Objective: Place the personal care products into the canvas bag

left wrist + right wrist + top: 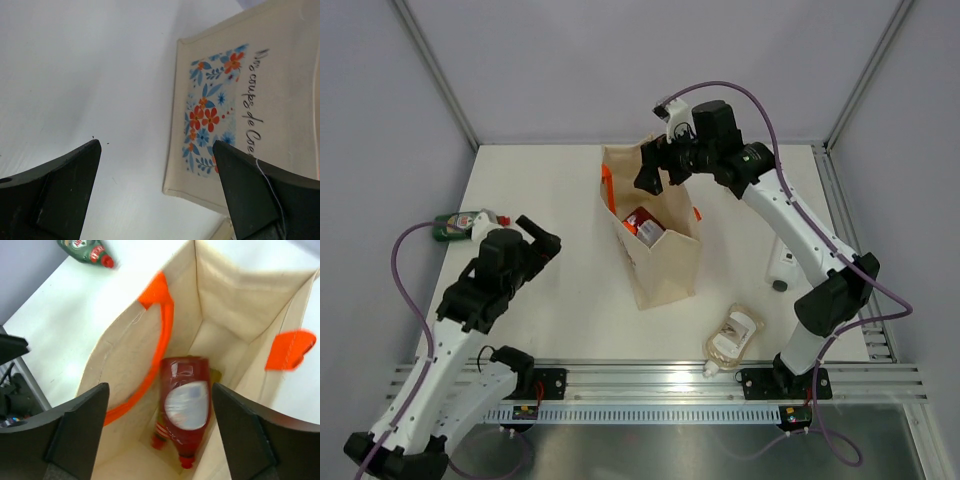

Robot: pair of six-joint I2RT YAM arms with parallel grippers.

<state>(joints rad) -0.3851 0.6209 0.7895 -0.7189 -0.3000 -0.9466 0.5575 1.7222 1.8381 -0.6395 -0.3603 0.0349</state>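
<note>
The canvas bag [660, 262] stands upright mid-table with orange handles [161, 335]. My right gripper [655, 168] hovers open over its mouth, holding nothing. Below its jaws a red squeeze bottle [187, 407] lies inside the bag [125, 355], blurred, on top of other partly hidden items. My left gripper [535, 240] is open and empty to the left of the bag, facing its flowered side [220, 115]. A green bottle [455, 227] lies at the table's left edge and also shows in the right wrist view [85, 250]. A clear beige pouch [734, 335] lies near the front.
A white bottle with a black cap [782, 266] lies by the right arm's forearm at the right. The metal rail [650, 380] runs along the near edge. Grey walls enclose the table on three sides.
</note>
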